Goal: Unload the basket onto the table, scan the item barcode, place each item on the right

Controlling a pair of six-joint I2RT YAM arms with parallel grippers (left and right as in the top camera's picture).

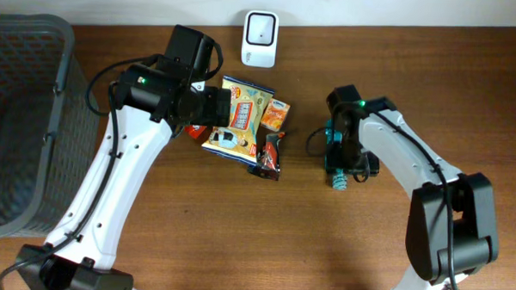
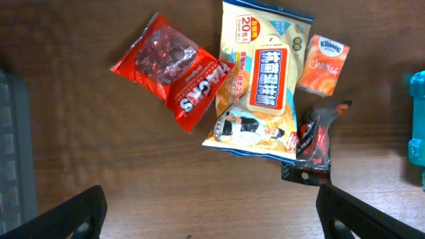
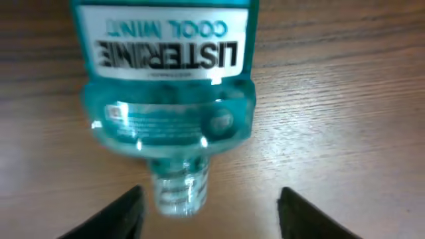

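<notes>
A: What sits at the far left of the overhead frame?

B: A grey basket (image 1: 25, 33), well apart from the goods.

A: And the left tool?

B: The left tool (image 2: 211, 199) hangs above the packets, jaws wide, gripping nothing. In its view the red bag (image 2: 176, 70) is upper left, touching the wipes (image 2: 265, 86) in the middle. The tissues (image 2: 323, 63) are upper right. A dark sachet (image 2: 313, 143) lies lower right, against the wipes.

A: The scanner?

B: The white scanner (image 1: 260, 29) stands at top centre of the overhead frame, just above the pile. Nothing is held before it.

A: Further right?

B: The bottle (image 3: 166, 113) lies flat on the counter (image 1: 280, 240), its cap between the fingers of the right tool (image 3: 209, 199). Those fingers stand apart, clear of it. Nothing is held.

A: So which step?

B: A release of the bottle, I'd judge, since no item is in hand. I cannot tell whether the bottle or a packet goes next.

A: What does the next move call for?

B: One tool closing on a single item and lifting it clear. No barcode shows on the upturned faces, so the item probably needs turning toward the scanner.
</notes>
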